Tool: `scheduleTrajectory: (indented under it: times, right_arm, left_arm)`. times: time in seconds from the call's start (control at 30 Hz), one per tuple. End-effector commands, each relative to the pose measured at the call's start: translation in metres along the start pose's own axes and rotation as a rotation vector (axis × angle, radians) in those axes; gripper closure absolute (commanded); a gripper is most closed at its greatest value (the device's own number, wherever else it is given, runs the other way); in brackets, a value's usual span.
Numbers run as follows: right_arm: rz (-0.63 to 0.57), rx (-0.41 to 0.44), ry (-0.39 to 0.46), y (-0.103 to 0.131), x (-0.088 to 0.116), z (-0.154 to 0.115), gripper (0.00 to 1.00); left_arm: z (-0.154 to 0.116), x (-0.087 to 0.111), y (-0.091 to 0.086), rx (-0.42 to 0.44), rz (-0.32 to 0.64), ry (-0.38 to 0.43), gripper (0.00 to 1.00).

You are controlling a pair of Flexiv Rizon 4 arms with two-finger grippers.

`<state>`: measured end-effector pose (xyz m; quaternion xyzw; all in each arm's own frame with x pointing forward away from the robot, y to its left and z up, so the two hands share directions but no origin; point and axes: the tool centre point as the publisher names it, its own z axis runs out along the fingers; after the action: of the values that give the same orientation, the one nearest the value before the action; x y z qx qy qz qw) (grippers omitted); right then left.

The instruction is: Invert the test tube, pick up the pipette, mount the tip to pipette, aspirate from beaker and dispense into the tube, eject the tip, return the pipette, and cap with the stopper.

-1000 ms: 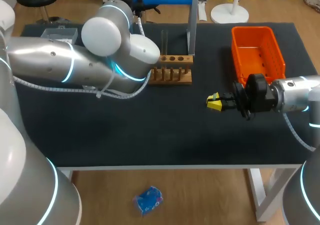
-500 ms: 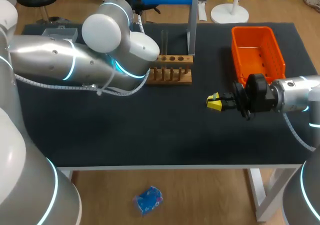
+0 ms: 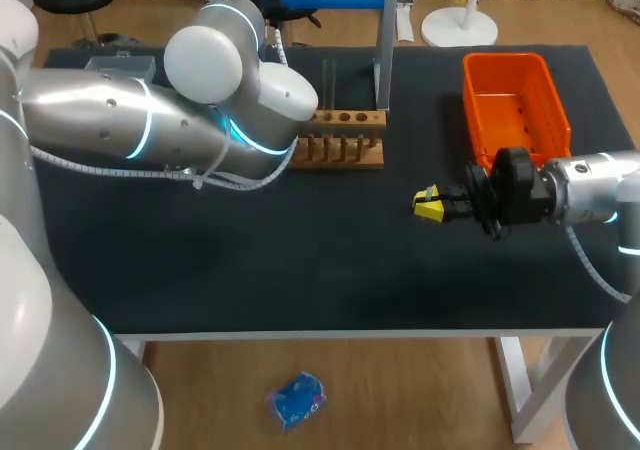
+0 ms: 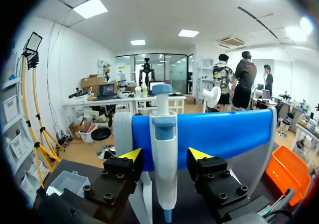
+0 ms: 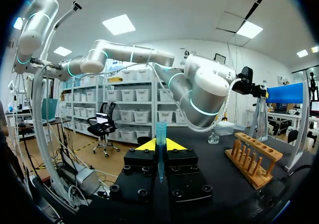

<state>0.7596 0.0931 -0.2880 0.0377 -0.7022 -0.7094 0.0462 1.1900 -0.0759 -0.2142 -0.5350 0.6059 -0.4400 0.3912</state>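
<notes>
In the head view the left arm (image 3: 120, 130) shows its own claw at the blue stand, beyond its grey elbow beside the wooden test tube rack (image 3: 342, 140). That elbow has crept slightly up and left since a second ago, while the right claw (image 3: 430, 205) has not moved over the black table (image 3: 300, 270). In the left wrist view the white-and-blue pipette (image 4: 163, 134) hangs upright on its blue stand (image 4: 224, 134), squarely between the left claw's (image 4: 164, 157) spread fingers with a gap on either side. In the right wrist view the right claw is clamped on the blue pipette tip (image 5: 160, 132), upright between its tips.
</notes>
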Motion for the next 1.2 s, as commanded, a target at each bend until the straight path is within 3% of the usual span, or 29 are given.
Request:
scheduleTrajectory:
  times: [0.03, 0.67, 0.87, 1.0, 1.2]
  right_arm:
    - [0.0, 0.0, 0.001, -0.0004, -0.0001, -0.0003, 1.0]
    - [0.0, 0.0, 0.001, -0.0004, -0.0001, -0.0003, 1.0]
    - [0.0, 0.0, 0.001, -0.0004, -0.0001, -0.0003, 1.0]
    - [0.0, 0.0, 0.001, -0.0004, -0.0001, -0.0003, 1.0]
    - [0.0, 0.0, 0.001, -0.0004, -0.0001, -0.0003, 1.0]
  left_arm:
    - [0.0059, 0.0018, 0.0021, 0.004, -0.002, -0.005, 0.46]
    - [0.0119, 0.0008, 0.0052, -0.009, -0.003, -0.012, 0.51]
    - [0.0123, 0.0005, 0.0054, -0.009, -0.006, -0.016, 0.69]
    - [0.0112, -0.0004, 0.0056, -0.008, -0.005, -0.021, 1.0]
    - [0.0085, -0.0004, 0.0064, -0.009, -0.008, -0.026, 1.0]
